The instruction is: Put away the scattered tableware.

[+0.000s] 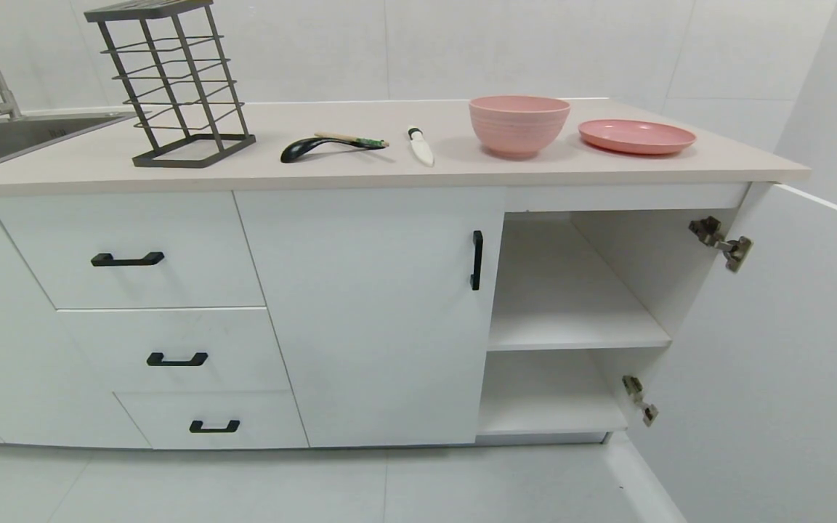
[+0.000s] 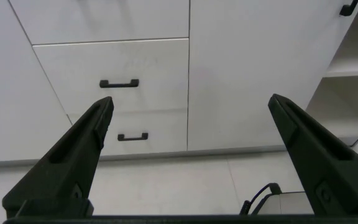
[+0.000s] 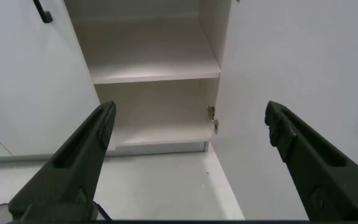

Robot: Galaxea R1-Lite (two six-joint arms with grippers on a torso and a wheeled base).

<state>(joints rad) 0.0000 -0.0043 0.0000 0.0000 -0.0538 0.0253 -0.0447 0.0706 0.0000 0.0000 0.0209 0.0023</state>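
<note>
White kitchen counter [image 1: 389, 171] ahead of me, and the tableware was all up on it. Taking the pink bowl [image 1: 519, 125] as the clock's middle in my head view: the pink plate [image 1: 636, 136] lay at 3 o'clock, just beside it and not touching. A small white utensil [image 1: 421, 145] lay near at 9 o'clock. Farther out at 9 was a black spoon [image 1: 317, 147] with a wooden stick [image 1: 353, 139] against its handle; whether it lay on it or behind it, I couldn't tell. The open cupboard [image 1: 571, 290] waited at 5 o'clock, below the counter, two bare shelves, door [image 1: 789, 349] swung wide.

My left gripper [image 2: 191, 102] hung low facing the drawers [image 2: 120, 83], fingers spread wide, nothing in them. My right gripper [image 3: 190, 109] was the same, spread and empty, facing the cupboard shelves.

Now, handling. Bowl and plate looked to me like light, stiff, matte plastic, not likely to break, but smooth enough to slip. I'd have taken the bowl by its rim, one finger inside, one outside. The plate sat flat with a low lip, the awkward one: pinch the raised edge on the side nearest the counter's front. The spoon's handle arched up off the surface, so that arch was the spot. The white utensil was slim and likely to roll, so grip it across its middle.
</note>
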